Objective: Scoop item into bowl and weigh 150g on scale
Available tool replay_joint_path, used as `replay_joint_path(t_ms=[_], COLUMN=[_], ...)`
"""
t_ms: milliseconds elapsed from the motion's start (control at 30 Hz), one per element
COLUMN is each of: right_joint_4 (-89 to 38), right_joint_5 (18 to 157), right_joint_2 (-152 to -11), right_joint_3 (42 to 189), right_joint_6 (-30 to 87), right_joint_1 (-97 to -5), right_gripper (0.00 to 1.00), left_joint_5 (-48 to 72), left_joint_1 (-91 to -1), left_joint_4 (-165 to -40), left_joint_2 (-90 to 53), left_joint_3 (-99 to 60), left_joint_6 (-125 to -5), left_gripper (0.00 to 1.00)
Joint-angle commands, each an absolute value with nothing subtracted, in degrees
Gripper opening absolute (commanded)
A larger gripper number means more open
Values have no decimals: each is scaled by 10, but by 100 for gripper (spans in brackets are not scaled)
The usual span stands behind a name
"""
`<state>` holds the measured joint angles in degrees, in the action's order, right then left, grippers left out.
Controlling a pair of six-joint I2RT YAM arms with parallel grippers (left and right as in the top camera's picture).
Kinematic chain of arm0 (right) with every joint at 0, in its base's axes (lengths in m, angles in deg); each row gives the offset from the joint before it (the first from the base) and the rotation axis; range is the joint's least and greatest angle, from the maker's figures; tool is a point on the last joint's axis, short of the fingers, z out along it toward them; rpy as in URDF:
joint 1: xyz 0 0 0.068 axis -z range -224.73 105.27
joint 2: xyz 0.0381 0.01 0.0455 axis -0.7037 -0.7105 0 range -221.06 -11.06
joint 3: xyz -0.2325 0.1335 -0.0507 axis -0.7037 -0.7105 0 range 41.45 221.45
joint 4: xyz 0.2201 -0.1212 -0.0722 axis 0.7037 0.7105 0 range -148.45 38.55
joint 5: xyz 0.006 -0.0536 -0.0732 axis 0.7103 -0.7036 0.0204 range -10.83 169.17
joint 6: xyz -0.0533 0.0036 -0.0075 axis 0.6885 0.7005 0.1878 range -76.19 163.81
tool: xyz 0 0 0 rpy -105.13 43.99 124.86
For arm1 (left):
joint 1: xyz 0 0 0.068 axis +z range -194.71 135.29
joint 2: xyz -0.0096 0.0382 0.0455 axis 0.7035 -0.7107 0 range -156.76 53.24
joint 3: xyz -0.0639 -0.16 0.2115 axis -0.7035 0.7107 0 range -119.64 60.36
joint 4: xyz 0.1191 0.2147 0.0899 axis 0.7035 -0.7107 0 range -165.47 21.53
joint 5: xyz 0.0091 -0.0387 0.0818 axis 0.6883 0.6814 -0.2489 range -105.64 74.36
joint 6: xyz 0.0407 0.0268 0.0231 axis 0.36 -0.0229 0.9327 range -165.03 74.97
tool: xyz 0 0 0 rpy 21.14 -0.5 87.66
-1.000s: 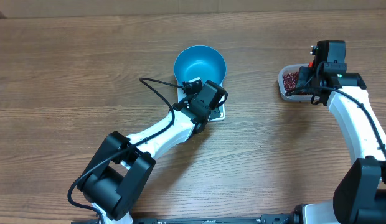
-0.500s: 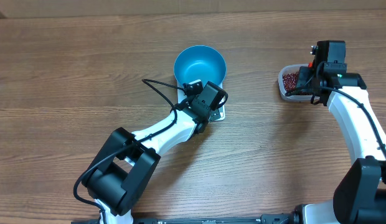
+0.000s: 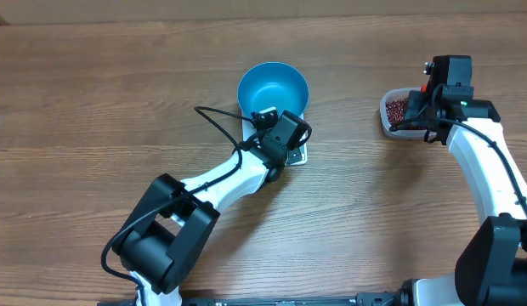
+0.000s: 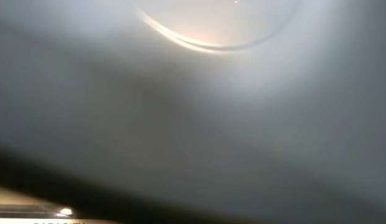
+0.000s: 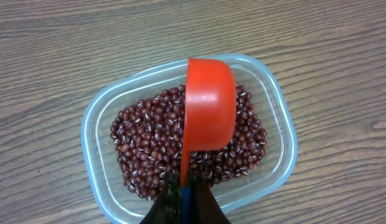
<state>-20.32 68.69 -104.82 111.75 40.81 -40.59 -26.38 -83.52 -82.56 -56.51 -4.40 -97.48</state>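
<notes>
Above the beans (image 5: 149,149), right wrist view alone shows right tool (image 5: 183,199) clamping a red scoop (image 5: 208,106); left tool (image 3: 285,136) clenched.

1 clear, rounded-rectangular plastic tub (image 5: 96,134) sits on a brown wood-grain table (image 3: 93,102), with 1 orange-red scoop (image 5: 208,106) over it, turned on its side.

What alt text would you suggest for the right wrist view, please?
An orange-red scoop, gripped by its handle in the shut right end effector, is poised over dark red-brown beans lying in a clear rounded-rectangular plastic tub. The tub sits on a wood-grain table.
</notes>
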Motion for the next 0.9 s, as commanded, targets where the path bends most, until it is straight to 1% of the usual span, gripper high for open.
replay_joint_path(t_ms=[0, 633, 867], right_joint_4=[-208, -208, -207], right_joint_5=[690, 690, 690], right_joint_2=[-1030, -1030, -1030], right_joint_3=[1139, 1139, 1139], right_joint_6=[403, 403, 403], right_joint_1=[-405, -405, -405], right_gripper=[4, 4, 4], left_joint_5=[-261, -251, -217], left_joint_1=[-837, -837, -837], left_joint_4=[-826, -845, -854], left_joint_2=[-583, -587, -550], left_joint_3=[-41, -40, -47], left_joint_6=[-964, -963, -895], left_gripper=[4, 4, 4])
